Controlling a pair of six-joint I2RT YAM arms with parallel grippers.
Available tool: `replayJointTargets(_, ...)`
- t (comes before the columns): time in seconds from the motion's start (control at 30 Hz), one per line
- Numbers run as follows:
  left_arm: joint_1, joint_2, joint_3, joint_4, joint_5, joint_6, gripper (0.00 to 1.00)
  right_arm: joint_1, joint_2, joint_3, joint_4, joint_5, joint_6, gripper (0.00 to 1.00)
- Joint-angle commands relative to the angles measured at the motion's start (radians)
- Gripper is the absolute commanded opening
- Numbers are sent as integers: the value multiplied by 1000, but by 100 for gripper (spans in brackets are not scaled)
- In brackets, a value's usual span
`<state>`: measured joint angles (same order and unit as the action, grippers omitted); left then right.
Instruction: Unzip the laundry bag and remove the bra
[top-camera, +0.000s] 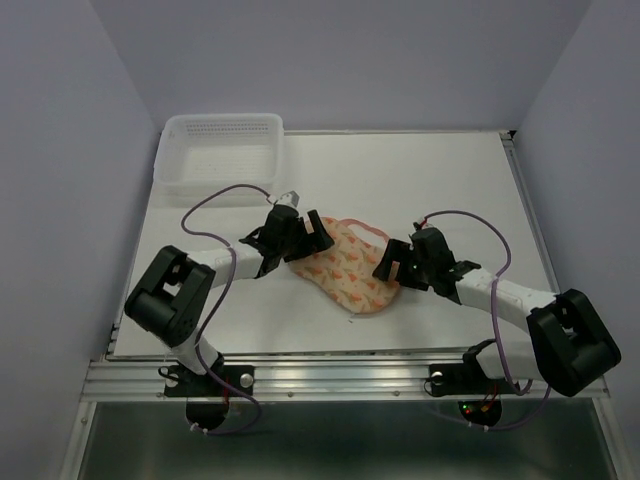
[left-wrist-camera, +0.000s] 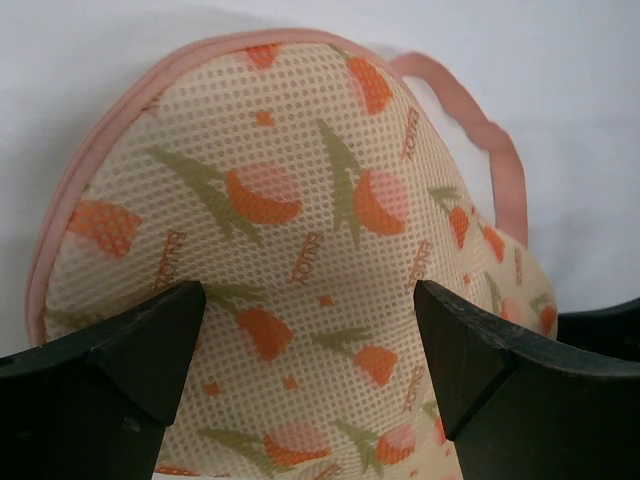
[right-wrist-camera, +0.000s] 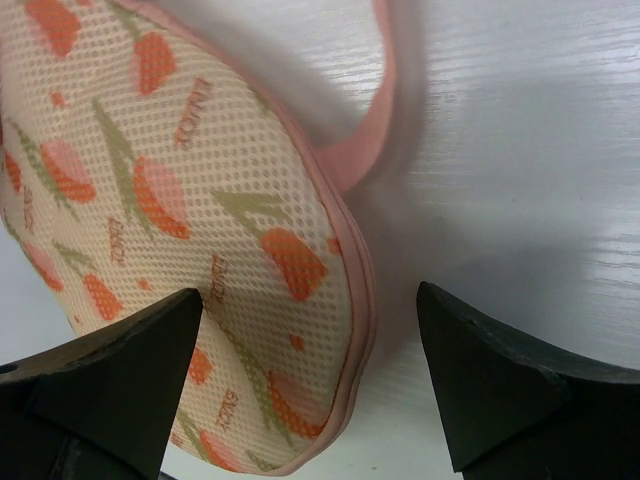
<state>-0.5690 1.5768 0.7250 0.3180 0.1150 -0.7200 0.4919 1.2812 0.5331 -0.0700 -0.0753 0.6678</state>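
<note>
The laundry bag (top-camera: 350, 272) is laid flat on the white table (top-camera: 430, 180), between two arms that are angled inward over it. From above, its two ends are covered by the left gripper (top-camera: 306, 243) and the right gripper (top-camera: 392, 262), so contact cannot be judged. The contents and the zip cannot be made out through the mesh. The wrist views show each pair of fingers (left-wrist-camera: 130, 370) spread wide apart, the left over a printed lobe, the right astride the pink-trimmed edge. The strap loop (left-wrist-camera: 480, 140) is blurred in the right wrist view. A white basket (top-camera: 220, 155) is seen only from above, at the far left corner.
</note>
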Motion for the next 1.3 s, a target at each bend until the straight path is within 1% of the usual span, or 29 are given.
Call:
replayJointTargets(0.0, -5, 74, 125, 72, -50, 24, 99, -1, -17, -12, 105, -63, 9, 94)
replayJointTargets(0.13, -5, 123, 227, 20, -55, 63, 99, -1, 0, -12, 117, -63, 9, 95)
replayJointTargets(0.23, -6, 71, 232, -3, -60, 62, 99, -1, 0, -10, 128, -64, 6, 95)
replayJointTargets(0.33, -8, -49, 153, -11, -86, 27, 99, -1, -2, 1, 130, -54, 4, 95)
replayJointTargets(0.37, -9, -117, 95, -14, -100, 13, 99, -1, 0, 4, 131, -54, 1, 95)
replayJointTargets(0.43, -12, -181, 29, -16, -106, -37, 99, -1, 3, 14, 134, -54, 0, 95)
replayJointTargets(0.47, -14, -234, -34, -13, -104, -54, 99, -1, 4, 16, 136, -52, 1, 95)
replayJointTargets(0.5, -25, -254, -65, -8, -138, -71, 99, -1, 6, 18, 141, -52, 1, 96)
replayJointTargets(0.57, -48, -300, -143, 15, -138, -119, 99, -1, 13, 22, 150, -61, 3, 96)
replayJointTargets(0.63, -66, -311, -179, 30, -135, -162, 99, -1, 17, 24, 160, -66, 3, 96)
replayJointTargets(0.73, -103, -307, -237, 88, -133, -203, 99, -1, 20, 25, 168, -69, 3, 96)
replayJointTargets(0.77, -112, -299, -266, 137, -127, -235, 99, -1, 21, 25, 168, -69, 3, 96)
replayJointTargets(0.83, -121, -279, -292, 182, -121, -266, 98, -1, 23, 22, 168, -70, 6, 96)
replayJointTargets(1.0, -160, -225, -292, 272, -124, -315, 95, -1, 10, 13, 170, -72, 7, 97)
replayJointTargets(1.1, -178, -187, -302, 335, -129, -349, 93, -1, 1, 8, 170, -73, 9, 97)
replayJointTargets(1.23, -187, -121, -291, 369, -123, -369, 86, -1, -2, 5, 170, -75, 7, 98)
replayJointTargets(1.27, -189, -100, -286, 383, -121, -372, 83, -1, -5, 5, 168, -77, 6, 98)
